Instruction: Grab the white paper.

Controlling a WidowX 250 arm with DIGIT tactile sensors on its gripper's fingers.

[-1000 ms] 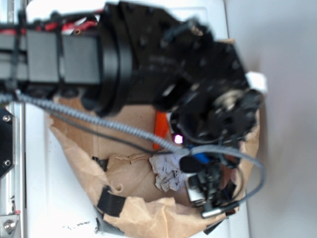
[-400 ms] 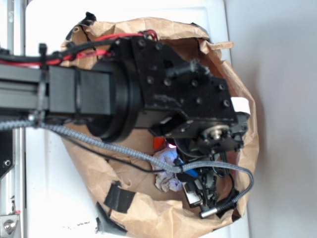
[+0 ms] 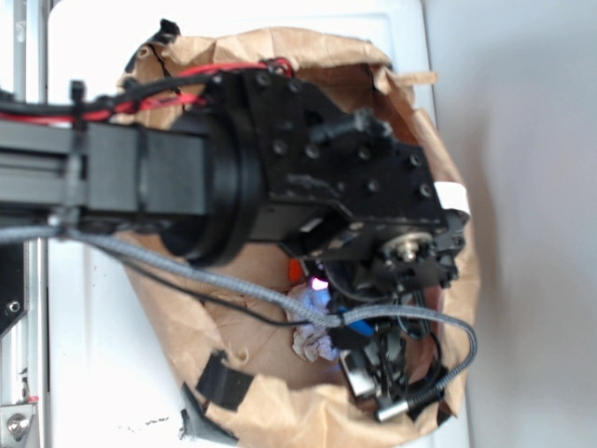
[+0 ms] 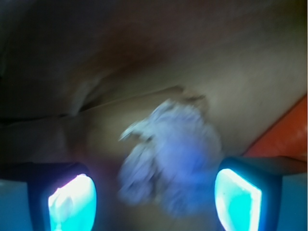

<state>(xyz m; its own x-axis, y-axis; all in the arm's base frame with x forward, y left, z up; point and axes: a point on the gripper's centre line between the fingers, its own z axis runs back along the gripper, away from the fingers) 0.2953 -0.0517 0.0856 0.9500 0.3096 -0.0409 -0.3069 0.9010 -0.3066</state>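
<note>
Paper (image 4: 168, 154), crumpled, light and soft, sits between our gripper's (image 4: 154, 195) parted fingers; we judge mid-ball the hold.

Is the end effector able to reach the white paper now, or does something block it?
Probably yes. In the wrist view the white paper lies between the open end effector's two fingers, with nothing over it. An orange object sits just to one side.
</note>
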